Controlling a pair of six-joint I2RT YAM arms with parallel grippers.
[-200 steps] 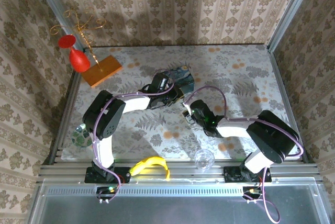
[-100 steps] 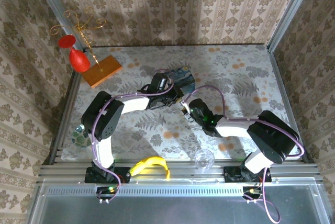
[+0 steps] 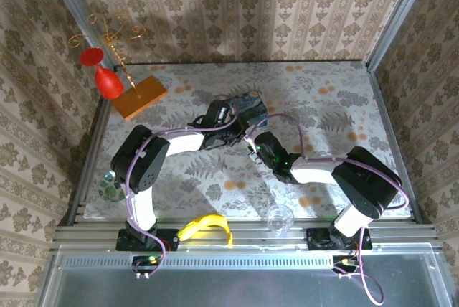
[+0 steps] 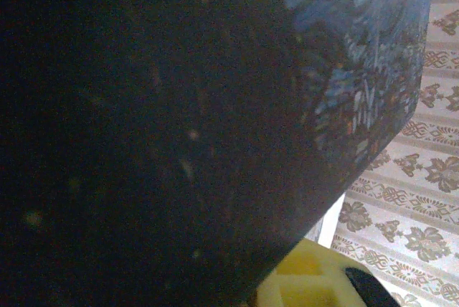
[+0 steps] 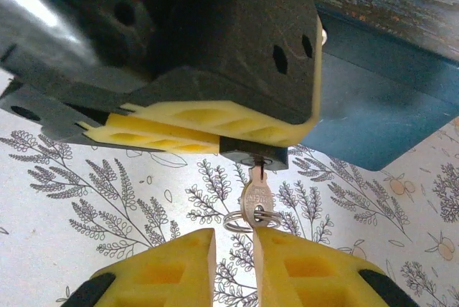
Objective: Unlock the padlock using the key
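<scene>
On the left, pinched tight between the yellow fingers of the left gripper (image 5: 244, 143): the padlock (image 5: 252, 156), tiny, dark and boxy, over the flowery table (image 5: 86, 178). Stuck up into its underside, a small silver key (image 5: 254, 196) with a ring. Right below, the right gripper (image 5: 235, 239), narrow; cannot tell whether pinching the key. Just to the right, a blue tin (image 5: 373, 120).

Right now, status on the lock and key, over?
Left gripper shut on padlock. Key seated in padlock, ring hanging. Right gripper nearly closed at key's head, grip unclear. Blue tin close behind; nothing blocking key.
</scene>
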